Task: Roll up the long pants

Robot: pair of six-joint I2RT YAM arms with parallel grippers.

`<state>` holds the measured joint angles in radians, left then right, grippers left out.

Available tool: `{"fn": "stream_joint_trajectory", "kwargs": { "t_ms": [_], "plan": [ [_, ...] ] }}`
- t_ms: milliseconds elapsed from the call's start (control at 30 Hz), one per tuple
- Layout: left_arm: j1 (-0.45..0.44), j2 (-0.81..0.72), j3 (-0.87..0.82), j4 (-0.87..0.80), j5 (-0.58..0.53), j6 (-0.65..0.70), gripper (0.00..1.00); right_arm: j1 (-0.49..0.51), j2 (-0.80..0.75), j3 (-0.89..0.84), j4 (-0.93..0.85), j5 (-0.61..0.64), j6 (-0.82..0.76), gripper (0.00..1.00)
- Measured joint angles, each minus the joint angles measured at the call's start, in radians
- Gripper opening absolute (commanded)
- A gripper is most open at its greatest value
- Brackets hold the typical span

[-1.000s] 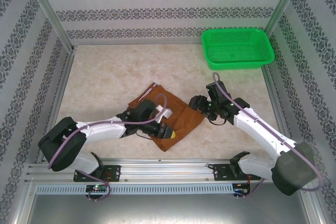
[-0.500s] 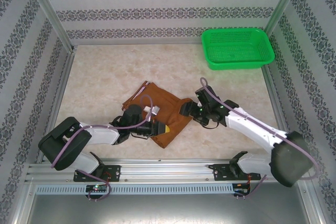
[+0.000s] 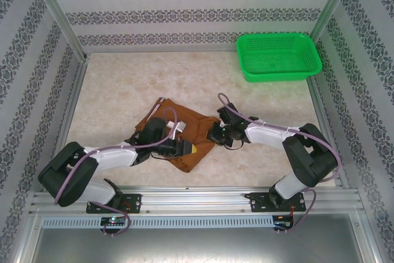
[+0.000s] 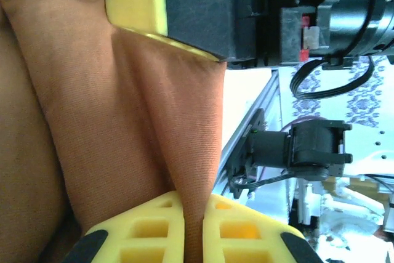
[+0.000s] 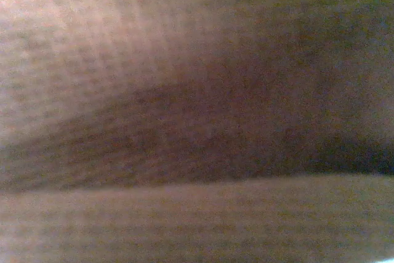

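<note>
The chief danger, as we judged it, lay in how little cloth the left jaws held: in the left wrist view the yellow pads (image 4: 246, 229) were pressed together on one thin raised ridge of the pants (image 4: 111, 127), and a pull to the side could draw that ridge out and let the fold drop. The right jaws were together at the bundle's right edge, and a taut crease ran from the left pads up toward them, so we took them to be clamped on cloth as well. In the right wrist view the pants (image 5: 197, 115) lay blurred against the lens and showed nothing of the bite. With both jaws so near each other, one arm hauling against the other might drag the whole bundle across the table (image 3: 123, 84), open the layers already laid over, or knock the jaws together. A roll begun from an uneven hold would likely come out slack or skewed. The pants (image 3: 175, 129) sat close to the table's near edge, a little left of its middle and well apart from the basket (image 3: 280, 78) in the far right corner. They looked rust-brown and plain, folded into a compact, roughly four-cornered pad, with a pale strip along the far left side.
</note>
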<state>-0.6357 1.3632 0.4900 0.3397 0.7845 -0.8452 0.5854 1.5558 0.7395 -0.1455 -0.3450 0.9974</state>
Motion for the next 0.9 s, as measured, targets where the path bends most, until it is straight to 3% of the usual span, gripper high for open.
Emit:
{"fn": "stream_joint_trajectory", "kwargs": {
  "t_ms": [67, 100, 167, 300, 400, 500, 600, 900],
  "plan": [
    [-0.012, -0.053, 0.111, -0.225, -0.076, 0.13, 0.34, 0.0, -0.034, -0.027, 0.011, 0.006, 0.009, 0.0],
    [-0.024, -0.097, 0.169, -0.332, -0.149, 0.196, 0.5, -0.001, -0.054, -0.043, 0.005, 0.029, 0.01, 0.0],
    [-0.062, -0.204, 0.254, -0.464, -0.323, 0.303, 0.69, -0.003, -0.088, -0.072, -0.02, 0.063, 0.016, 0.0],
    [-0.174, -0.37, 0.317, -0.582, -0.596, 0.474, 0.83, 0.007, -0.143, -0.105, -0.048, 0.104, 0.033, 0.0],
    [-0.269, -0.316, 0.359, -0.655, -0.745, 0.56, 0.83, 0.023, -0.153, -0.109, -0.061, 0.126, 0.048, 0.0],
    [-0.423, -0.143, 0.414, -0.701, -0.903, 0.639, 0.84, 0.034, -0.155, -0.109, -0.063, 0.14, 0.053, 0.0],
    [-0.525, 0.018, 0.446, -0.739, -0.997, 0.708, 0.85, 0.04, -0.155, -0.109, -0.063, 0.148, 0.055, 0.0],
    [-0.545, 0.308, 0.601, -0.808, -1.083, 0.794, 0.85, 0.059, -0.166, -0.127, -0.04, 0.169, 0.071, 0.0]
  ]
}}
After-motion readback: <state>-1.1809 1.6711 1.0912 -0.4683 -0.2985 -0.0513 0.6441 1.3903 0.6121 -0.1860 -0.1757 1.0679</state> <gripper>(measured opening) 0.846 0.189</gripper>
